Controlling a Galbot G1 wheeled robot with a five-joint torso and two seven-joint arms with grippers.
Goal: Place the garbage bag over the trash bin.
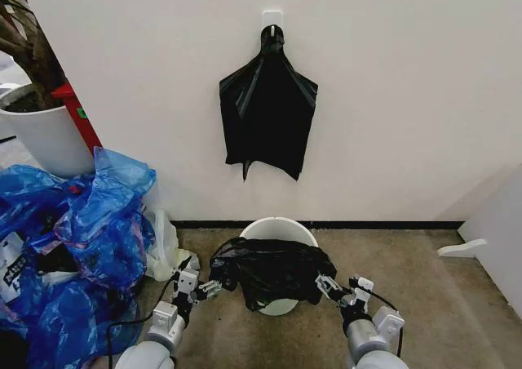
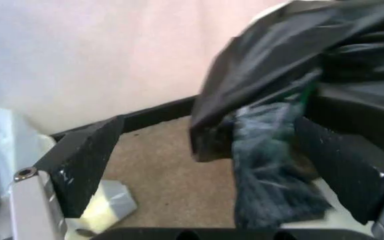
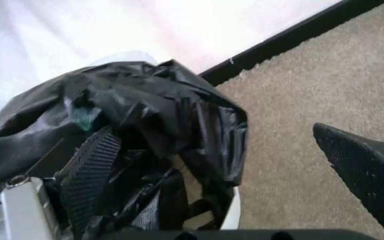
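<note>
The left gripper (image 1: 214,288) and the right gripper (image 1: 323,286) are seen spread wide at either side of the garbage bag (image 1: 273,273) — draped over the trash bin (image 1: 279,229) — below another black bag (image 1: 268,112) hung on the wall.

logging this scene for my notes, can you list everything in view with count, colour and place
garbage bag: 1, black, draped over the bin's near rim
trash bin: 1, white, on the carpet by the wall
hanging bag: 1, black, on a wall hook
blue bags: several, blue, heaped on the robot's left
plant pot: 1, white, behind the blue bags
left gripper: 1, open, at the bag's left edge
right gripper: 1, open, at the bag's right edge
</note>
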